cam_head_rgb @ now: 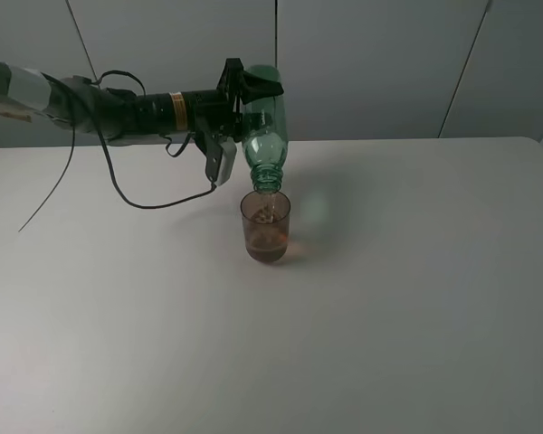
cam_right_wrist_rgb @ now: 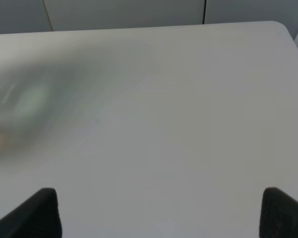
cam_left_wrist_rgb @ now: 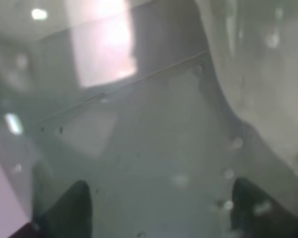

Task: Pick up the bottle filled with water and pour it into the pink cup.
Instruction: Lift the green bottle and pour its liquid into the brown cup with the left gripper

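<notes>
Green transparent plastic: the bottle (cam_head_rgb: 265,127) hangs upside down, nearly vertical, clamped between the fingers of the left gripper (cam_head_rgb: 256,89). They grip it around the wide end near its base, so that body, shoulders and threaded neck all reach down below the fingers. Its open mouth sits directly over the pink cup (cam_head_rgb: 266,226), just above the rim or at it (the high view does not settle whether they touch). A pale streak (cam_head_rgb: 268,212) runs from the mouth down inside the cup, whose lower part looks darker. The cup stands upright on the white table (cam_head_rgb: 416,316), straight below the gripping fingers and apart from them, with the bottle's length between. In the left wrist view the blurred greenish wall of the bottle fills almost everything, and two dark fingertips (cam_left_wrist_rgb: 69,210) stand on either side of it. A faint green glow (cam_head_rgb: 317,210) lies on the table just beside the cup, on the side away from the left arm (cam_head_rgb: 118,108). A black cable (cam_head_rgb: 145,203) droops from that arm, behind the fingers, toward the table. The right gripper (cam_right_wrist_rgb: 159,213) shows only in its own wrist view: its two dark fingertips are spread wide with only table surface between them. Ahead of them, off to one side, is a blurred greenish smear (cam_right_wrist_rgb: 30,99) too soft to identify.
</notes>
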`<control>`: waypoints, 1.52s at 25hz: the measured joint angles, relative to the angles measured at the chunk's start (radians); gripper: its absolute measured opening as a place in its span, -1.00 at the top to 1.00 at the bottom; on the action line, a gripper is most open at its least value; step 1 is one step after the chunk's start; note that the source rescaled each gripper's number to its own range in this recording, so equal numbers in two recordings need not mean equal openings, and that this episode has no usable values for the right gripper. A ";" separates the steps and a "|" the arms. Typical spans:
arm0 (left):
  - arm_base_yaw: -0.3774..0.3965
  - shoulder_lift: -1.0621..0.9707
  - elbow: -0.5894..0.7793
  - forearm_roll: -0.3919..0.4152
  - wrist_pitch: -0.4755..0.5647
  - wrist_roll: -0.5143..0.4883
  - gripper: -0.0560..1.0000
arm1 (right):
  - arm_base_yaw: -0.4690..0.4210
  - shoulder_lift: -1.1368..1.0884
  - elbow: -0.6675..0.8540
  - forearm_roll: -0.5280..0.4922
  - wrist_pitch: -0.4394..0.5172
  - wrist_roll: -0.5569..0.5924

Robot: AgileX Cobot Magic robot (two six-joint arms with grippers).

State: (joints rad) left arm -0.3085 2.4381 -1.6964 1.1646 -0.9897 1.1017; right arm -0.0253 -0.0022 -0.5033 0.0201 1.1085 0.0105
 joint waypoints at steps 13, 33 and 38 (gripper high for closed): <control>-0.004 -0.014 0.000 -0.006 -0.013 0.008 0.89 | 0.000 0.000 0.000 0.000 0.000 0.000; -0.024 -0.049 0.000 0.016 0.026 0.081 0.89 | 0.000 0.000 0.000 0.000 0.000 0.000; -0.024 -0.049 0.000 0.018 0.029 0.097 0.89 | 0.000 0.000 0.000 0.000 0.000 0.000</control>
State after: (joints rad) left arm -0.3323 2.3895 -1.6964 1.1828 -0.9604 1.1992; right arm -0.0253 -0.0022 -0.5033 0.0201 1.1085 0.0105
